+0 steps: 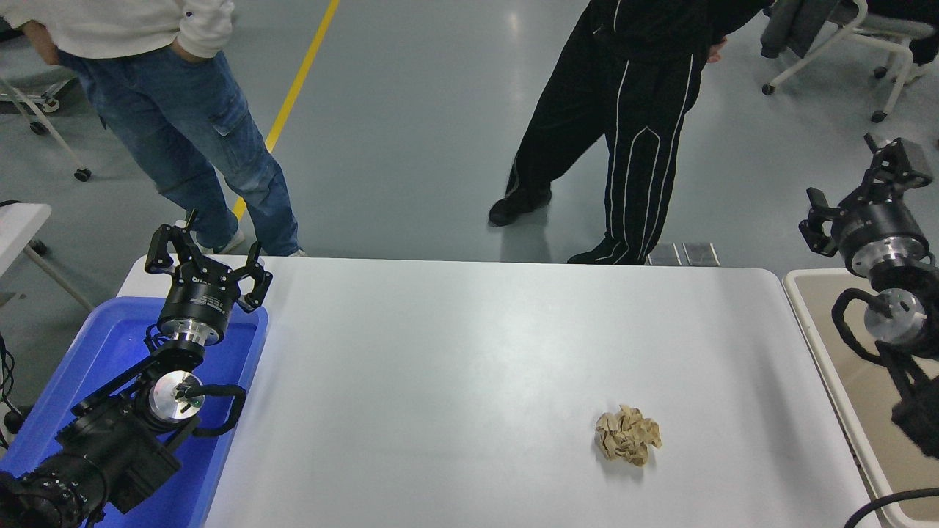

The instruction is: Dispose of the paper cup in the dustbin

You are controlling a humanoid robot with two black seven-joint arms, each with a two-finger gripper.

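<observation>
From the head view, a white table (pixel 469 352) fills the middle of the scene, and the only loose thing on it is a crumpled tan paper ball (pixel 628 435), lying toward the near right, well apart from both arms. The paper cup cannot be seen anywhere on the table or in either gripper. The dustbin (pixel 810 334), beige with a pale rounded rim and tan inside, stands just beside the table's right end, only part of it in view. Above the bin's far left corner hangs the right gripper (pixel 862 196), its black fingers spread wide with nothing between them; the arm behind it runs down along the right edge over the bin. At the lower left, the left gripper (pixel 202 253) is parked over the far end of a bright blue tub (pixel 110 345), its jaws also spread open and empty. Beyond the table's far edge, on the grey floor, stand two people: one in blue jeans (pixel 187 139) at the far left, another in black striped trousers (pixel 623 139) nearer the middle.
</observation>
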